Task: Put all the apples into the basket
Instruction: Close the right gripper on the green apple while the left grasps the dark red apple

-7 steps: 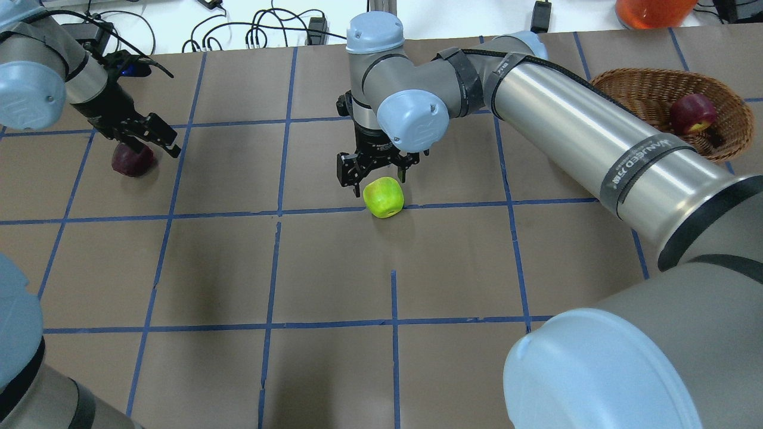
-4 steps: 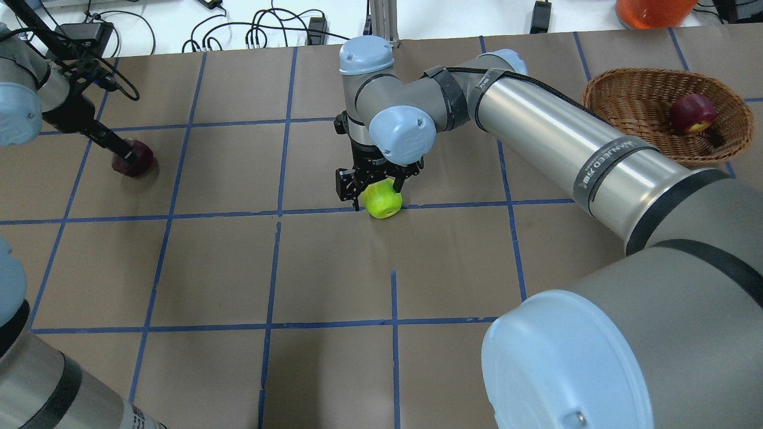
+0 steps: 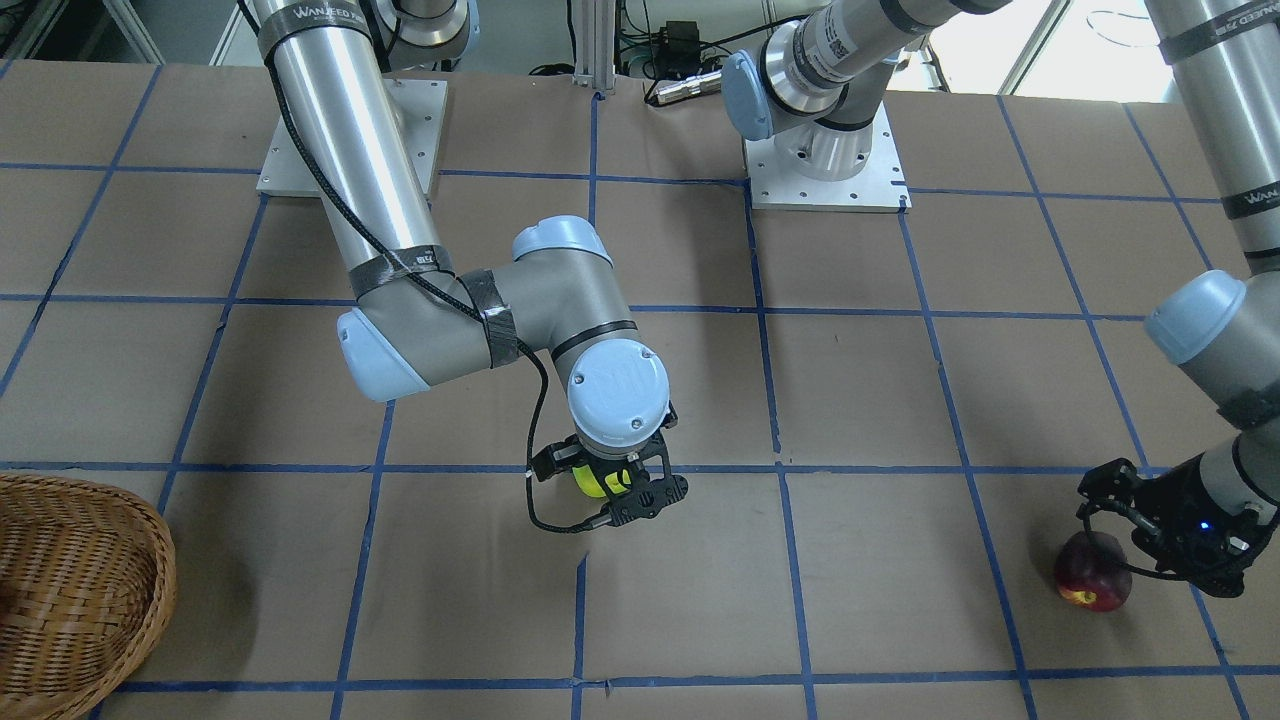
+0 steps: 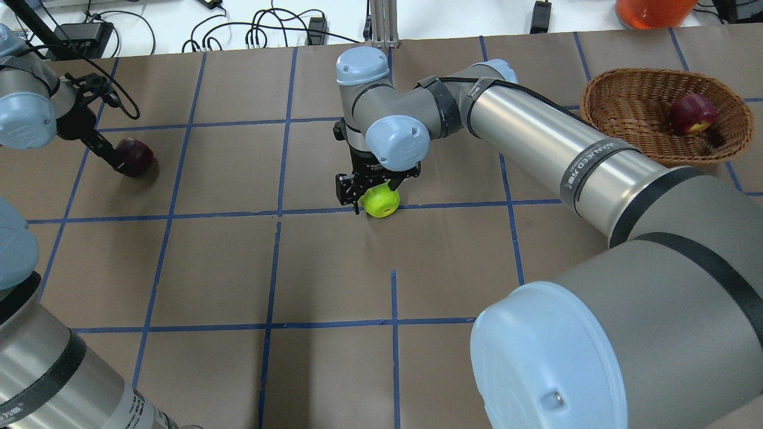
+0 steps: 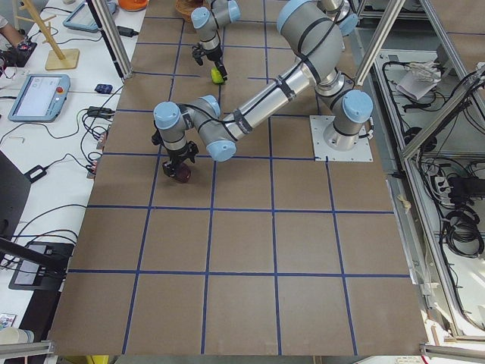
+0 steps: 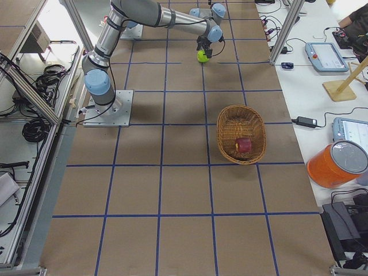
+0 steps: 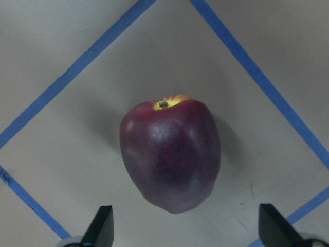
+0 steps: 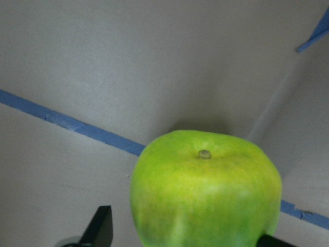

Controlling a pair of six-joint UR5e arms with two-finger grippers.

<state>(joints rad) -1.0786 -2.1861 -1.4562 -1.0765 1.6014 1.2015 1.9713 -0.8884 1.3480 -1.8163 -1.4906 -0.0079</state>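
Observation:
The yellow-green apple [image 4: 382,202] lies on the table's middle, on a blue tape line. My right gripper [image 4: 372,193] is open and low around it; in the right wrist view the apple [image 8: 205,190] fills the space between the fingertips. The dark maroon apple [image 4: 138,156] lies at the far left. My left gripper [image 4: 116,158] is open right at it; in the left wrist view the apple [image 7: 169,154] sits between the fingers [image 7: 103,226] with gaps on both sides. The red apple [image 4: 691,113] lies in the wicker basket [image 4: 632,101] at the far right.
An orange container [image 4: 653,12] and cables [image 4: 262,33] sit beyond the table's far edge. My right arm's long links [image 4: 566,155] stretch from the near right to the table's middle. The basket also shows in the front view [image 3: 90,560].
My right gripper has come down around the yellow-green apple. My left gripper has turned and come down at the maroon apple. No apple has moved.

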